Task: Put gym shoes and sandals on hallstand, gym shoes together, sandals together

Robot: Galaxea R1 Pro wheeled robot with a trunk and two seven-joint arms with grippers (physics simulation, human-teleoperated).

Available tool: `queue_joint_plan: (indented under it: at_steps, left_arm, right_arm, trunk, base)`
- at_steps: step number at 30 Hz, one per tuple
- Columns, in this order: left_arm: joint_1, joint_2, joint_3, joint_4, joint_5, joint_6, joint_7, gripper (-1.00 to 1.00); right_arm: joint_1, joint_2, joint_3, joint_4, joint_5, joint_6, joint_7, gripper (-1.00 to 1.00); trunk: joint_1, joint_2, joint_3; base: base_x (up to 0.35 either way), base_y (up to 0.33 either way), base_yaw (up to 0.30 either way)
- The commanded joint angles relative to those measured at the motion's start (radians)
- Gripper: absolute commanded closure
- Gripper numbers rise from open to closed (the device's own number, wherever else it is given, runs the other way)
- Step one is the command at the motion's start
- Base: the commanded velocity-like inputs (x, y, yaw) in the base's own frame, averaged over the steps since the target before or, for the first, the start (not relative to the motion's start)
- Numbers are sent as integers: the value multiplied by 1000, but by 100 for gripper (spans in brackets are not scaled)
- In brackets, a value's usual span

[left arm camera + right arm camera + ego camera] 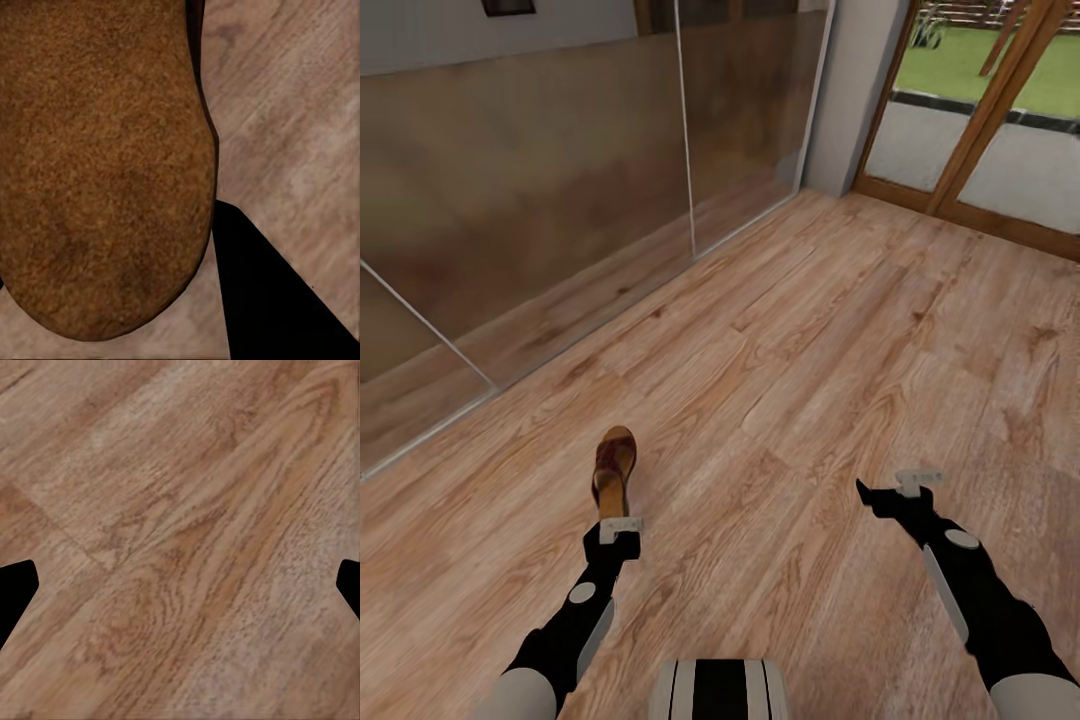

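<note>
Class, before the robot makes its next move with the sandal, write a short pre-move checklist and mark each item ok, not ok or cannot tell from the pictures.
1. Sandal at the left gripper: ok, it sits just ahead of the gripper in the head view, and its brown insole looms close in the left wrist view.
2. Left gripper closed on it: cannot tell, the grip point is hidden.
3. Sandal off the corridor floor: cannot tell.
4. Right gripper free: ok, fingers apart over bare planks.
5. Hallstand located: not ok, these views give no sight of it.
</note>
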Motion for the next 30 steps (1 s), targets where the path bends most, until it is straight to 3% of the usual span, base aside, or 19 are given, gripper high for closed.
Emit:
queue_joint_plan:
  at_steps: [1,5,11,16,18,19,21,23,24,26,28,30]
  left_arm:
    - [3,3,2,2,-10,-1,2,100]
    - [39,21,3,7,-9,-2,6,100]
    - [117,33,11,7,-5,-11,13,100]
    - [184,39,15,9,0,-30,15,100]
    - [217,41,16,9,1,-81,16,100]
    - [246,41,17,11,2,-125,16,100]
    - [287,41,18,11,2,-162,17,100]
    - [303,41,20,11,2,-180,17,100]
    - [330,42,36,11,2,-220,17,100]
    - [347,43,50,11,1,-233,17,100]
    - [386,75,92,8,4,-246,17,100]
    - [390,86,108,12,5,-247,18,100]
  right_arm:
    - [0,0,-2,18,-2,-23,5,-100]
    - [3,1,-2,140,0,-204,4,-100]
    - [13,-7,-5,293,3,-353,4,-100]
    - [66,-11,-6,429,4,-478,-5,-100]
    - [93,-9,-6,517,3,-587,-11,-100]
    - [107,-7,-5,621,1,-714,-14,-100]
    - [115,-5,-5,780,-1,-890,-16,-100]
    - [116,-6,-6,832,-2,-934,-16,-100]
    - [116,-6,-6,907,-4,-990,-17,-100]
    - [117,-6,-7,938,-4,-1012,-17,-100]
    - [117,-6,-6,988,-4,-1033,-17,-100]
    - [117,-4,-6,996,-3,-1034,-17,-100]
  trunk:
    - [-1,0,5]
    - [-2,1,27]
    - [-5,2,59]
    - [-7,4,87]
    - [-8,4,98]
    - [-9,4,103]
    - [-10,5,114]
    - [-10,5,125]
    - [-11,5,130]
    - [-12,6,141]
    - [-13,6,152]
    - [-14,7,163]
  base:
    - [0,0,0]
    - [0,0,0]
    - [0,0,0]
    - [0,0,0]
    - [0,0,0]
    - [0,0,0]
    - [0,0,0]
    - [0,0,0]
    - [0,0,0]
    - [0,0,0]
    - [0,0,0]
    - [0,0,0]
